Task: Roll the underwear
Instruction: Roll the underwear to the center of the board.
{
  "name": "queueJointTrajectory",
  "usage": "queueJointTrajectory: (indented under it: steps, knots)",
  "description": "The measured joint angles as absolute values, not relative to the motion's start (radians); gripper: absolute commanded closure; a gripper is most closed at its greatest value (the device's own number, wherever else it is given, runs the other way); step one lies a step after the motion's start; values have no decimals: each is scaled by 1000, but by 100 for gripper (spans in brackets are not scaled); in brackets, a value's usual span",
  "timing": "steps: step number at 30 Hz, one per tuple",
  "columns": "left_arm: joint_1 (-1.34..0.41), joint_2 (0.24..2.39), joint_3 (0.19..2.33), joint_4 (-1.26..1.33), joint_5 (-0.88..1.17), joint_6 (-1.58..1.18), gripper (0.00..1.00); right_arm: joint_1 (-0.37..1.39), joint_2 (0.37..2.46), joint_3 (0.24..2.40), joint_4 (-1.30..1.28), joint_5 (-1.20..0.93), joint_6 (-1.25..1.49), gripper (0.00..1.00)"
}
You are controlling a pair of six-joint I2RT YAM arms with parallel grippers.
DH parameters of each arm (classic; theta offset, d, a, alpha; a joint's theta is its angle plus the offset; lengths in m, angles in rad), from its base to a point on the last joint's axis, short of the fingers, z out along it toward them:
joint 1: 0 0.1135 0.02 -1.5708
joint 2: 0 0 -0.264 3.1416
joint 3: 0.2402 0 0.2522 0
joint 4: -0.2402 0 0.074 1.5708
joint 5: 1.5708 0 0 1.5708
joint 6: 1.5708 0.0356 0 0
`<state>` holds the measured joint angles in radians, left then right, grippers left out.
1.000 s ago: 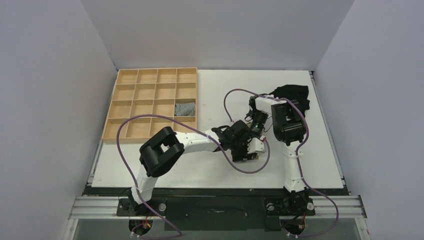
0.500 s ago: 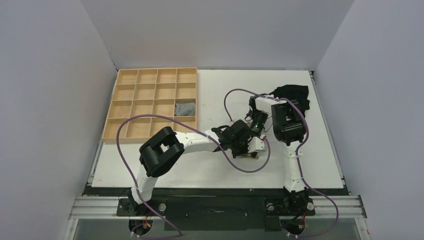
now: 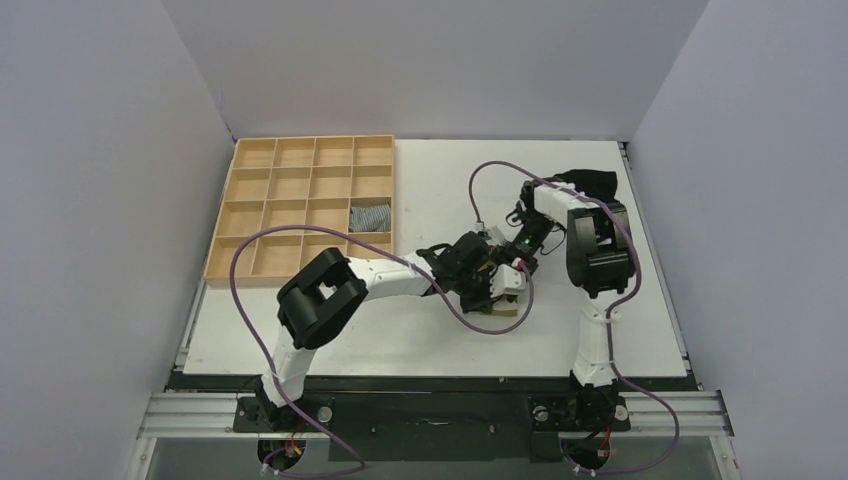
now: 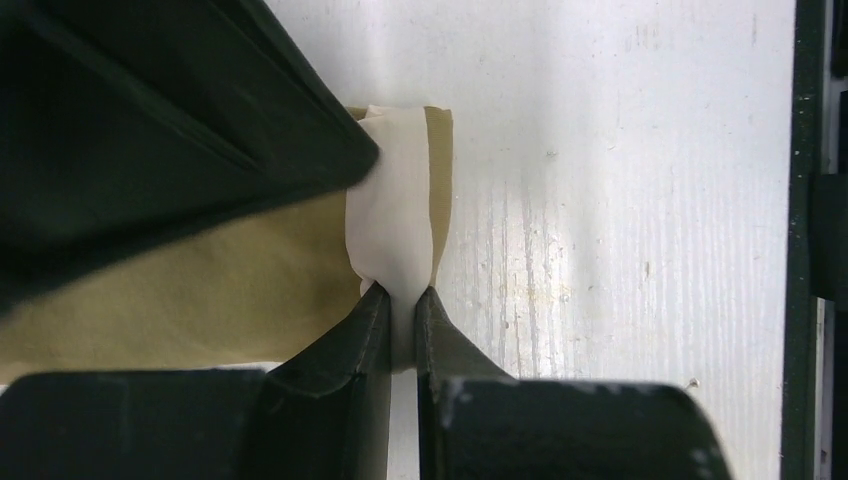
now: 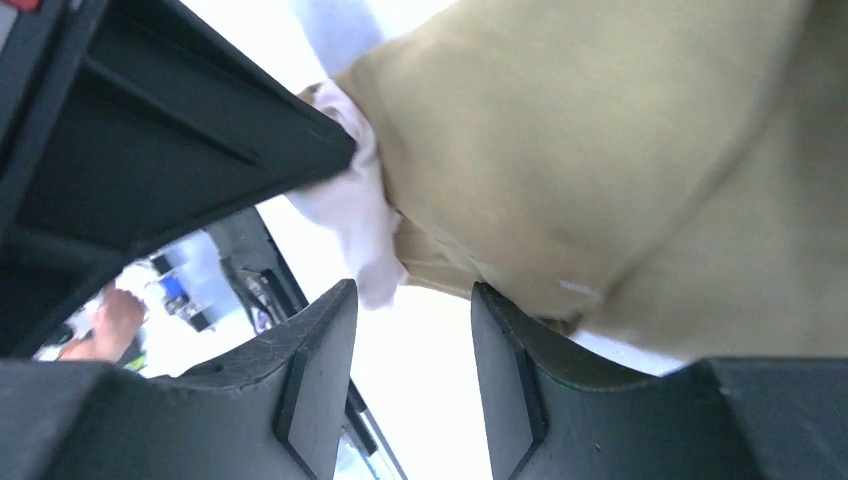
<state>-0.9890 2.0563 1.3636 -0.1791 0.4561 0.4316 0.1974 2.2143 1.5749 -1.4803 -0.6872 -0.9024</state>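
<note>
Underwear [image 3: 499,306], olive-khaki with cream panel [image 4: 395,215], lying on worktop [image 3: 400,345] right of centre and nearer near edge than far edge; left gripper [image 4: 402,318] low over garment, jaws clamped together on end of cream panel; right gripper [image 5: 412,292] just beside other end, jaws apart.

A: How many garments?
B: Two: one olive-khaki fabric underwear [image 4: 200,290] with a cream-white panel, one crumpled black cloth garment [image 3: 600,182].
A: Else?
B: One sixteen-compartment wooden tray [image 3: 310,139], one small grey-blue striped cloth roll [image 3: 371,216].
</note>
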Motion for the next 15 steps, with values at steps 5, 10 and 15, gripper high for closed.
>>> queueJointTrajectory:
  steps: [5, 10, 15]
  knots:
    - [-964, 2062, 1364, -183, 515, 408, 100, 146, 2127, 1539, -1383, -669, -859, 56]
    - [-936, 2077, 1372, -188, 578, 377, 100, 104, 1959, 1448, -1259, -651, -773, 56]
    - [-912, 2133, 1460, -265, 648, 347, 100, 76, 1725, 1306, -1090, -636, -652, 54]
